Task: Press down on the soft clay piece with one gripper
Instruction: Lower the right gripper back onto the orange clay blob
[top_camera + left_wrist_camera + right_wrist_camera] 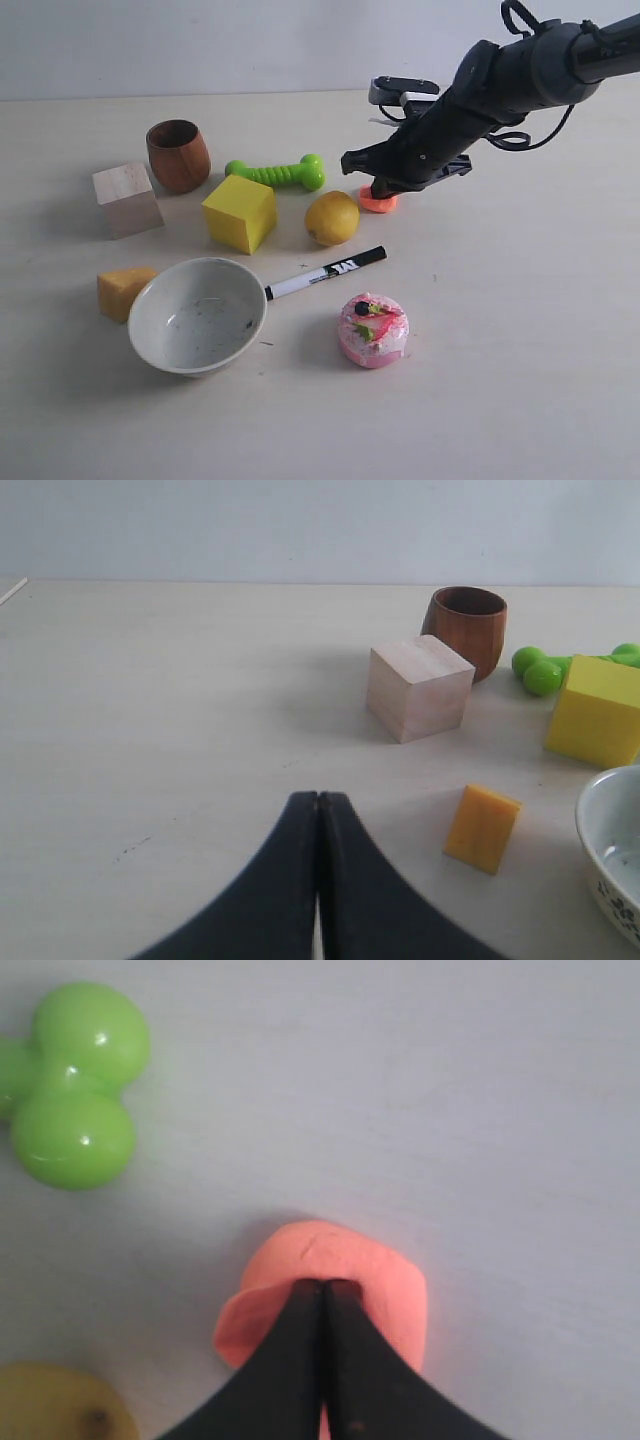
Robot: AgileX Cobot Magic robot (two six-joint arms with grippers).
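A little right of the middle of the table, the right gripper had its two black fingers pressed together with no gap between them, holding nothing. Their joined tips sat down on top of the soft clay piece. The right wrist view showed the tips touching the middle of the clay's upper face, with the salmon lump spreading out on both sides of them.

There was one clay piece. It lay flat and squashed, wider than it was tall. In the exterior view its longer span ran roughly left to right, and it had no clear pointed end. It rested just right of the single lemon, apart from it, and beyond the one black-and-white marker.

One green dumbbell-shaped toy lay left of the lemon. There were two cubes: a yellow cube and a pale wooden cube. A single wooden cup stood upright behind and between them.

Nearer the camera lay one cheese wedge touching or just beside one white bowl, and one pink cake with red and green toppings.

Off to the left, the left gripper hung above bare table with its fingers closed on each other, empty.
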